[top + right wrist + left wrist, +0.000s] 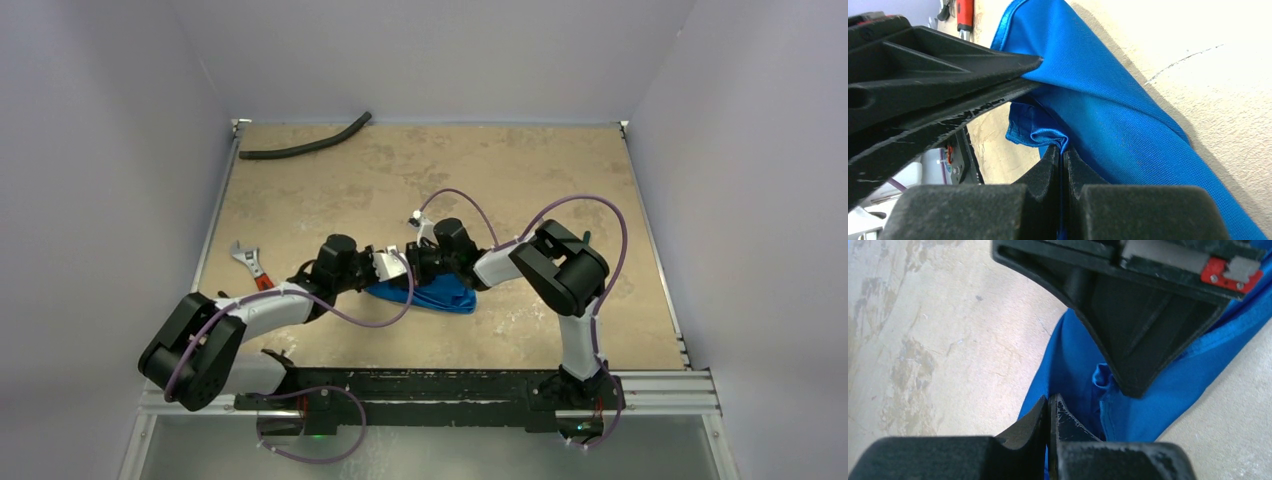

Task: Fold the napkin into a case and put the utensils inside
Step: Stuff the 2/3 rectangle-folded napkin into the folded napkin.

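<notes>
Grey walls box in a mottled tan desk point(520, 180), and near its middle the two arms meet over a bright blue napkin point(440, 297). From above, the wrists cover most of the napkin. Only a crumpled wedge shows on the near side, so its folds cannot be read there. The left arm point(265, 308) reaches in from the left and the right arm point(560, 265) from the right. The left jaws are pressed together. In their own camera the fingertips point(1035, 415) sit at the napkin's edge, and it is hard to see whether cloth lies between them. The right wrist camera, though, shows fabric drawn taut from their tip, so they pinch it. The right jaws are closed too, fingertips point(1048, 160) nipping a small shiny fold of hem. Between the two pinches the napkin slopes down to the desk. A black hose point(305, 146) lies at the far left corner, well apart. A wrench point(250, 262) with a red handle lies left of the arms, its handle end running up against the left arm.
</notes>
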